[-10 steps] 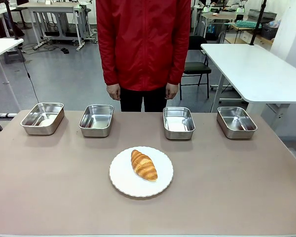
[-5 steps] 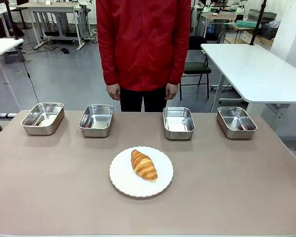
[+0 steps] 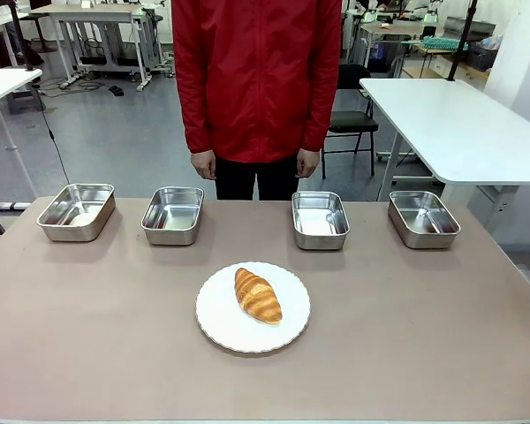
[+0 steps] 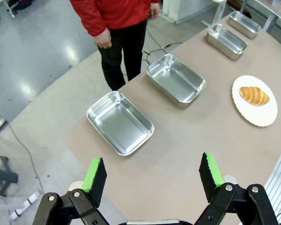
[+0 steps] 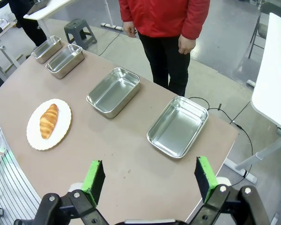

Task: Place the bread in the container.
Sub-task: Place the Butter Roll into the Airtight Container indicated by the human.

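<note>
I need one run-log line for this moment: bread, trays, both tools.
bread: on plate | trays: four, bread in none | left tool: open, empty | right tool: open, empty

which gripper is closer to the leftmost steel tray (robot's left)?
Left. The left gripper hangs open above the table's left end, that tray just ahead of it. The right gripper is above the opposite end, the tray farthest from it.

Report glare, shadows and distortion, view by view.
Front view: sharp, evenly lit; faint shadow under the plate, highlights inside the trays. Left wrist view: wide-angle bending of the table edge, glare spots on the floor. Right wrist view: same bending.
</note>
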